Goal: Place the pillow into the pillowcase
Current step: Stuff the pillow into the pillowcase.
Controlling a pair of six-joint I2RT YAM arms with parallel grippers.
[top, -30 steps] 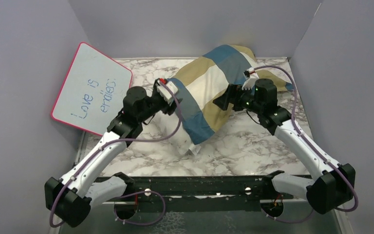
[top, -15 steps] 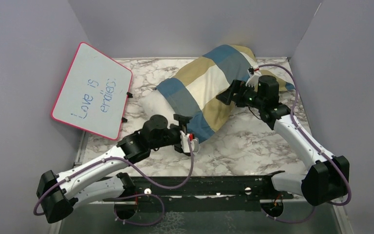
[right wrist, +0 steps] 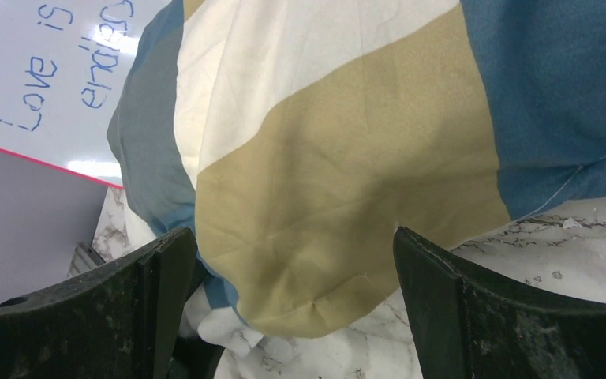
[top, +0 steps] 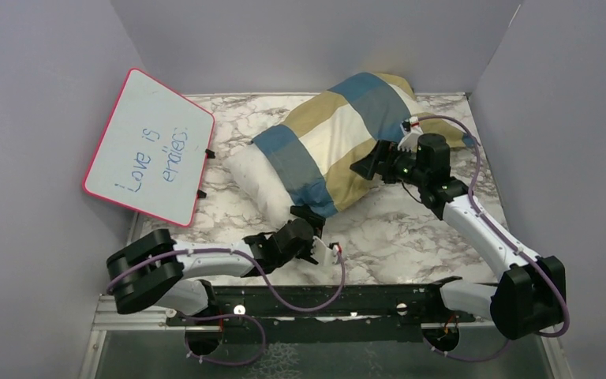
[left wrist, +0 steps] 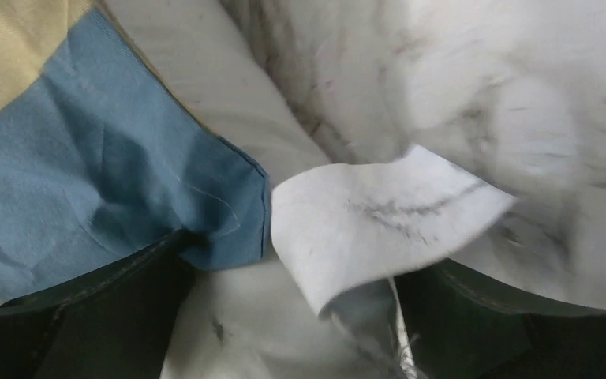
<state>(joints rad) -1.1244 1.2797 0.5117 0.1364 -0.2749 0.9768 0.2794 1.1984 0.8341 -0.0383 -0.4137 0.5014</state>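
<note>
A pink-rimmed whiteboard with blue handwriting leans against the left wall, its lower edge on the marble bench. Right of it the pillow lies slantwise across the bench, mostly inside the pillowcase. Only its white end shows, at the near-left, past the blue hem. The rest, out to the far-right corner, is covered by the blue, tan and cream blocks.

The left arm lies low and folded along the near edge. Its tool points up at the near corner of the pillowcase, just beside the hem. In the left wrist view its two dark fingers stand well apart at the bottom corners, clamped on nothing. The blue corner of the pillowcase lies behind the left finger. A white flap with grey marks curls up between the two fingers; I cannot tell what it belongs to. The bench behind is blurred.

The right tool faces the right flank of the pillowcase, near the middle of its length. The right wrist view shows its fingers spread wide and holding nothing, with the tan block of the pillowcase bulging ahead between them. A bit of white pillow peeks out low down, and the whiteboard stands beyond.
</note>
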